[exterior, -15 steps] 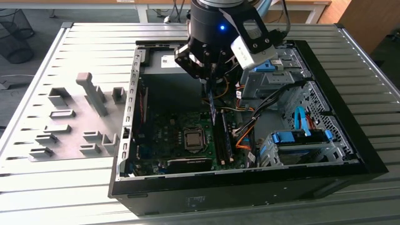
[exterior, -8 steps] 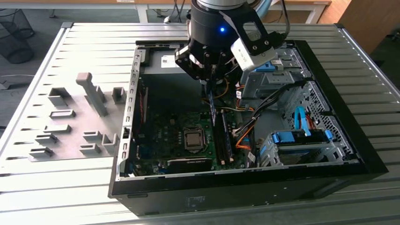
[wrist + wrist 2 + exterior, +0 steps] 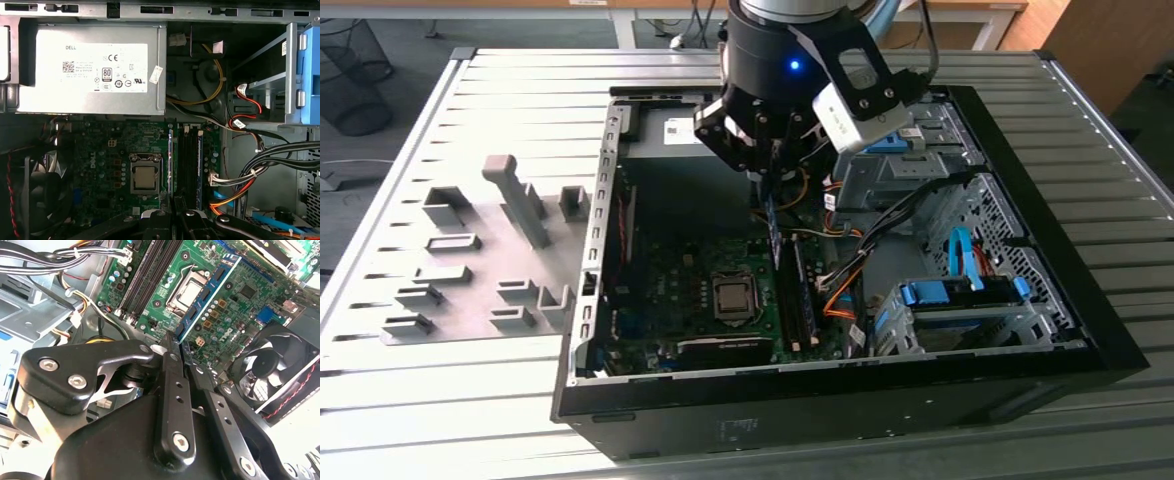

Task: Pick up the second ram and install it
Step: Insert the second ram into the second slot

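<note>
From the exterior view's left: the grey holder blocks [image 3: 467, 270] sit on the slatted worktop [image 3: 440, 400] beside the open computer case [image 3: 1067, 330], which I take as my landmark. I hang inside that case, over the motherboard [image 3: 680, 270]. My gripper [image 3: 176, 351] has its fingers [image 3: 170, 385] clamped together on the second ram [image 3: 207, 296], a bluish-green stick held on edge. In the second wrist view it reaches out from my fingertips above the board, just beside the processor socket [image 3: 187, 290] and near the case fan [image 3: 280, 367]. The black memory slots [image 3: 189, 165] run alongside the socket, toward the cabled side of the case.

I judge the pickup done and the installing in hand. Seating calls for the stick's lower edge parallel to an empty slot, directly above it, then a straight, even press.
</note>
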Controlling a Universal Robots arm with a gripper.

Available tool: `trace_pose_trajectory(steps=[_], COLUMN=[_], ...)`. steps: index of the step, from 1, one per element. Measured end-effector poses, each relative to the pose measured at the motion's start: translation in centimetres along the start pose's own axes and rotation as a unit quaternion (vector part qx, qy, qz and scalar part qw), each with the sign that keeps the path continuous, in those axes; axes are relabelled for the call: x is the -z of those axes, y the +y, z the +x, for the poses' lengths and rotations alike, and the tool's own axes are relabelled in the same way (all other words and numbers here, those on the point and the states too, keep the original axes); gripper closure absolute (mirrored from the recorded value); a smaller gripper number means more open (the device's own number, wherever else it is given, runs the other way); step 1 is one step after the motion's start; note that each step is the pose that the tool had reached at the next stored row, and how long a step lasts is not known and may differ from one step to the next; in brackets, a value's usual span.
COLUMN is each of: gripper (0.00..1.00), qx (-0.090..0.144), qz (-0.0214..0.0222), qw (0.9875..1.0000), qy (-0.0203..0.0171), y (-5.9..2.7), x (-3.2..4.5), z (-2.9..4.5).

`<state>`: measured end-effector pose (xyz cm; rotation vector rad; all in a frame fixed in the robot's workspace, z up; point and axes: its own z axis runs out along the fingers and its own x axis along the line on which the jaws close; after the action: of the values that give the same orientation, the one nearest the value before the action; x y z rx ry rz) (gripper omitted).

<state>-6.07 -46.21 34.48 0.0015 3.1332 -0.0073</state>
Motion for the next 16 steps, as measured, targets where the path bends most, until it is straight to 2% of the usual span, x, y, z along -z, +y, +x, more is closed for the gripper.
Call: trace_pose_trajectory(steps=[16], gripper=[0.86], qx=[0.000], qz=[-0.0001], qw=[1.0000], qy=[-0.0001], y=[0.00], x=[-0.95], z=[-0.28])
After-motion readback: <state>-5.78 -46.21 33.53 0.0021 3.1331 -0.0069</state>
